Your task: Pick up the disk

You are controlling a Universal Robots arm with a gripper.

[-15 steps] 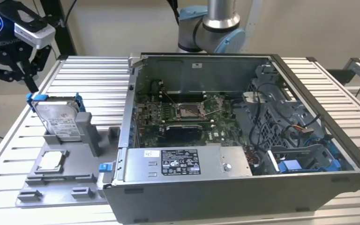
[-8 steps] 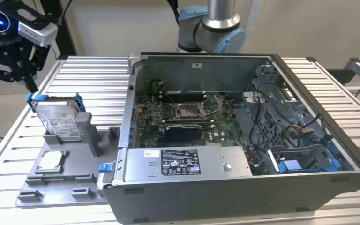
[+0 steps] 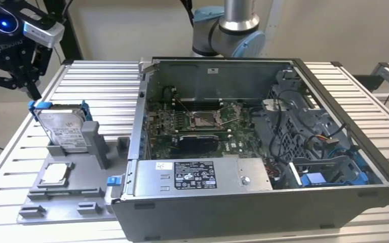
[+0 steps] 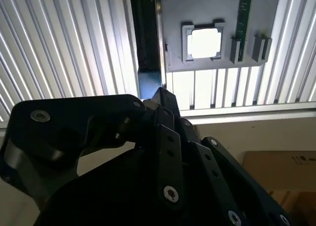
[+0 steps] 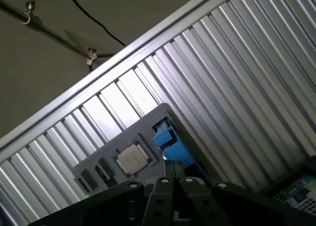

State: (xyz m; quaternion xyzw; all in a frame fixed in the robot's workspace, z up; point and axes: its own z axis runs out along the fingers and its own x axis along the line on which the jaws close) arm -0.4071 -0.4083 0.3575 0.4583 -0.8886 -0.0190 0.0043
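Bench (image 3: 100, 81) carries open PC case (image 3: 248, 152), well off to one side of the tool (image 3: 18, 81). Tool hangs empty; spread or pressed together, can't tell. Disk (image 3: 63, 126) stands upright in grey holder (image 3: 94, 144) just below the tool, no contact. Pick-up not yet done.

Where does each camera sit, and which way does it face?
Exterior view: off the arm, above the table, looking down on the open computer, upright disk and chip; arm and gripper show.
First wrist view: on the arm, looking past the gripper down at the chip.
Second wrist view: same gripper and chip, turned differently.
All three share the chip.
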